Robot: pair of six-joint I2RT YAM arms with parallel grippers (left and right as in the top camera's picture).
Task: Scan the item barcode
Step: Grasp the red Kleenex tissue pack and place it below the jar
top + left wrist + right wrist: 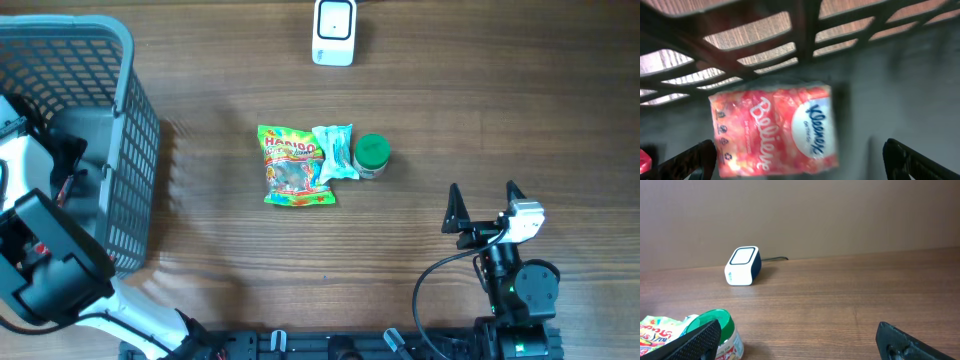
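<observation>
Left gripper (801, 162): fingers spread wide, nothing held, hung over the item.
Tissue pack (772, 131): laid flat on the basket (140, 130) floor. Judged light, soft and film-slick; best pinched across the middle.
Right gripper (483, 195): fingers spread, nothing held, near the green-lidded jar (372, 155).
Scanner (333, 32): stood at the far table edge.

Jaws gape wide on left arm (42, 252) and right arm (517, 282).

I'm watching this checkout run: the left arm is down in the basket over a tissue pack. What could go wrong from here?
The Kleenex pack lies flat near the basket wall, so the open left gripper could slip or catch the slats. No barcode shows on its top face; the scanner might miss it.
</observation>
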